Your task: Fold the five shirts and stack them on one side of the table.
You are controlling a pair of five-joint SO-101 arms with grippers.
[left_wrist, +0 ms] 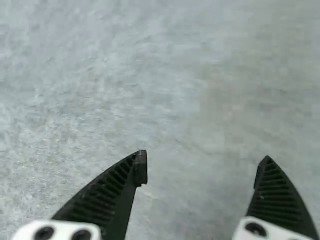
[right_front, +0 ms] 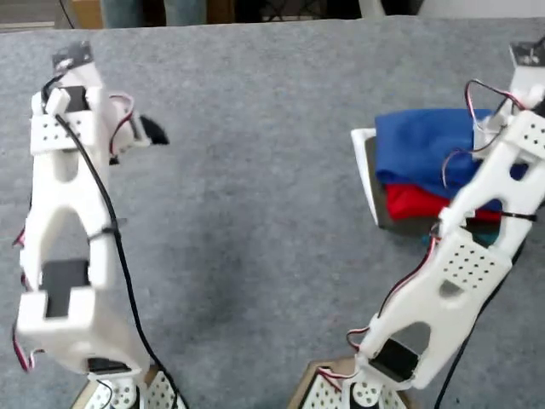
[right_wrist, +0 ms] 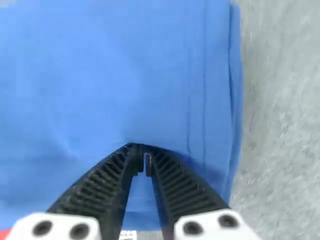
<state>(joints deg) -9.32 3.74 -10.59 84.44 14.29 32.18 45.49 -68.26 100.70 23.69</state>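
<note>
Under the right gripper (right_wrist: 144,154), folded blue shirt (right_wrist: 100,75), jaws together

high camera overlooks the whole table (right_front: 255,213); both wrist cameras face it closely.

Left arm (right_front: 68,213) stretched forward along the left side of the table (right_front: 255,213), white links nearly in one line, wrist turned inward toward the middle; left gripper (left_wrist: 205,170) pointing down at the table, its two black ribbed fingers (left_wrist: 120,190) spread wide apart; right arm (right_front: 460,264) leaning forward and outward toward the right edge, bent at the elbow; right gripper (right_wrist: 143,159) angled down, fingers (right_wrist: 100,190) drawn together, tips almost touching, a thin slit between
</note>
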